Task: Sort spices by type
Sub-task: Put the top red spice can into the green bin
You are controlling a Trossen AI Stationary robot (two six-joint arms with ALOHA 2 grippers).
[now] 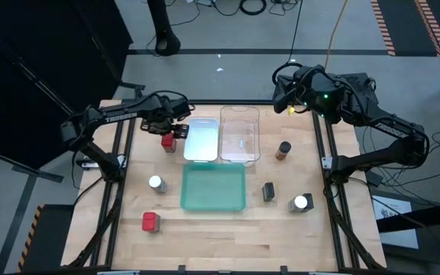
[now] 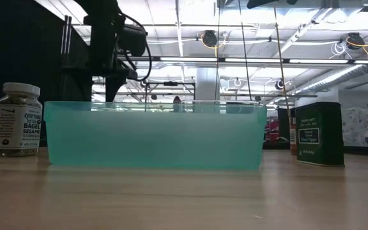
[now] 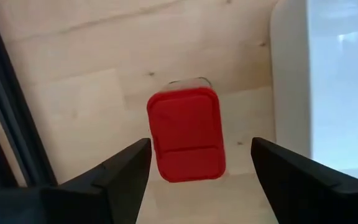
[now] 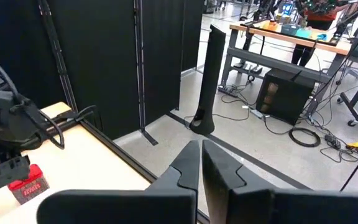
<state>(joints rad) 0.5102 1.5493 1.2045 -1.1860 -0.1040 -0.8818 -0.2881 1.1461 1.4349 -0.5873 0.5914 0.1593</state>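
Observation:
My left gripper (image 3: 197, 165) (image 1: 168, 128) hangs open above a red boxy tin (image 3: 185, 134) (image 1: 168, 142) that stands on the table just left of the white tray; its fingers are on either side of the tin's lid without touching it. My right gripper (image 4: 201, 163) (image 1: 281, 98) is shut and waits beyond the table's far right corner. A second red tin (image 1: 150, 221) stands near the left front, with a white-lidded jar (image 1: 156, 183) (image 2: 16, 119) behind it. Right of the green tray are a dark tin (image 1: 268, 192) (image 2: 319, 134), another white-lidded jar (image 1: 301, 202) and a brown dark-lidded jar (image 1: 283, 150).
Three trays fill the table's middle: a white one (image 1: 202, 139) and a clear one (image 1: 240, 134) side by side at the far side, and a green one (image 1: 214, 187) (image 2: 155, 134) nearer. Bare wood lies along the near edge. Black frame rails run down both sides.

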